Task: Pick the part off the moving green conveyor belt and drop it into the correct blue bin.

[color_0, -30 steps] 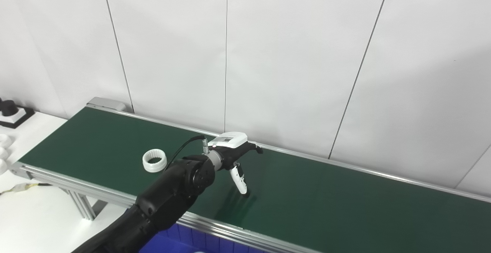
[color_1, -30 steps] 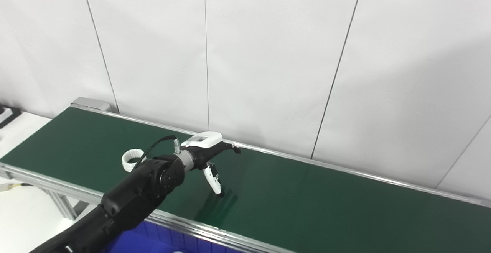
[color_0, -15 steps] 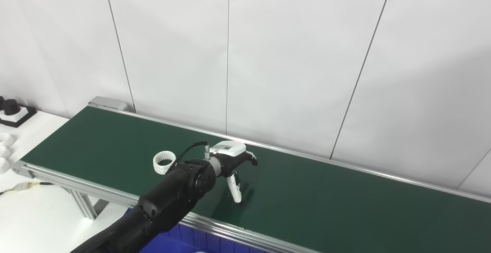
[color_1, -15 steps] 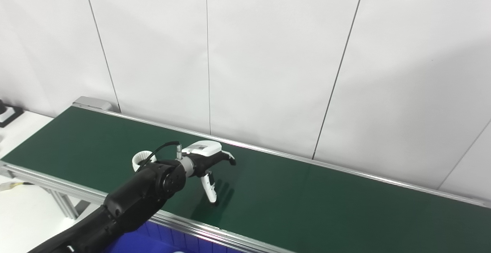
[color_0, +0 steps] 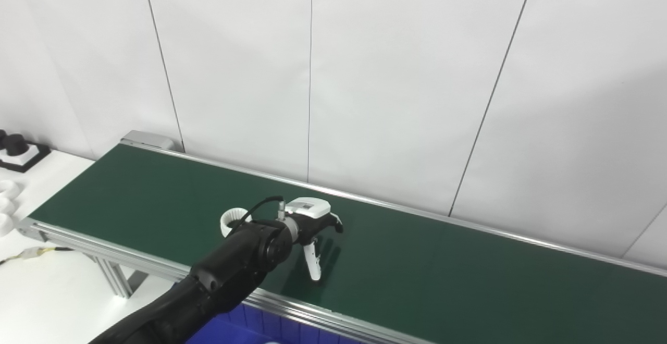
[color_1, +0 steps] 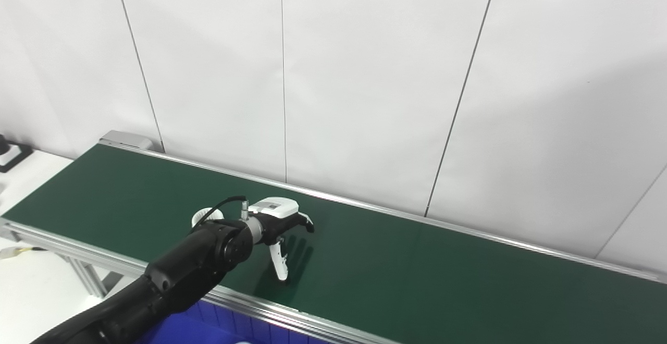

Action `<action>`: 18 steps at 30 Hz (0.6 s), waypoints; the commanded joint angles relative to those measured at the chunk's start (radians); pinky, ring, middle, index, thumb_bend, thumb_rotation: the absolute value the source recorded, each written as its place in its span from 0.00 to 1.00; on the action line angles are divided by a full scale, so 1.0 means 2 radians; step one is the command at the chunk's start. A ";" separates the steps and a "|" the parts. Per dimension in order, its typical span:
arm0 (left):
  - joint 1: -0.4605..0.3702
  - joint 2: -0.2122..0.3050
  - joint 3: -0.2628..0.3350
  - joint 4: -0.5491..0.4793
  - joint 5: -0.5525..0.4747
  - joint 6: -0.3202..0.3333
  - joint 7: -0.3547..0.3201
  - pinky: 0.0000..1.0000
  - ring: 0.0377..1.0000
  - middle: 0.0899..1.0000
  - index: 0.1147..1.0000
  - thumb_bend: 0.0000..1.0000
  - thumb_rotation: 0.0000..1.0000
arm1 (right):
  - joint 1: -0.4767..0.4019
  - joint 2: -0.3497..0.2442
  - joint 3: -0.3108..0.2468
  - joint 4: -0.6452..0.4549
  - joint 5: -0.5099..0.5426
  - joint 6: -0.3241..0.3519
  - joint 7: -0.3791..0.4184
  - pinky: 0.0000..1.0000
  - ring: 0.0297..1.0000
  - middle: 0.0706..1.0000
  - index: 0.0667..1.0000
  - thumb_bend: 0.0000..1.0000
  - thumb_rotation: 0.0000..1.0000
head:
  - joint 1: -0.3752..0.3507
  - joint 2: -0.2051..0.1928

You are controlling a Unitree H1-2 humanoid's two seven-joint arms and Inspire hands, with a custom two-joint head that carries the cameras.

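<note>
A green conveyor belt runs diagonally from the upper left of the frame toward the lower right, with a silver rail along each long edge. The left hand reaches in from the lower left on a black arm and hangs low over the belt a little left of centre frame; its fingers are spread apart and its white thumb points down to the belt, grasping nothing. The part, a white ring, lies on the belt just left of the hand, half hidden behind the wrist and forearm. A blue bin shows at the bottom edge, below the near rail. The right hand is out of view
</note>
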 commanded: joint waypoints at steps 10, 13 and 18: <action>-0.024 0.018 0.001 0.004 0.010 -0.014 0.033 0.90 0.88 0.89 0.81 0.92 0.00 | -0.002 0.002 -0.002 -0.017 0.007 -0.010 0.004 0.76 0.81 0.85 0.98 0.49 1.00 | 0.000 -0.001; -0.026 0.021 -0.002 0.006 0.013 -0.018 0.033 0.89 0.87 0.89 0.81 0.91 0.00 | -0.002 0.001 -0.001 -0.016 0.004 -0.012 0.004 0.76 0.81 0.85 0.98 0.48 1.00 | 0.000 0.000; -0.025 0.024 -0.005 0.001 0.015 -0.016 0.030 0.88 0.87 0.88 0.80 0.92 0.00 | -0.001 0.001 -0.002 -0.017 0.006 -0.011 0.004 0.76 0.81 0.85 0.98 0.48 1.00 | 0.000 0.000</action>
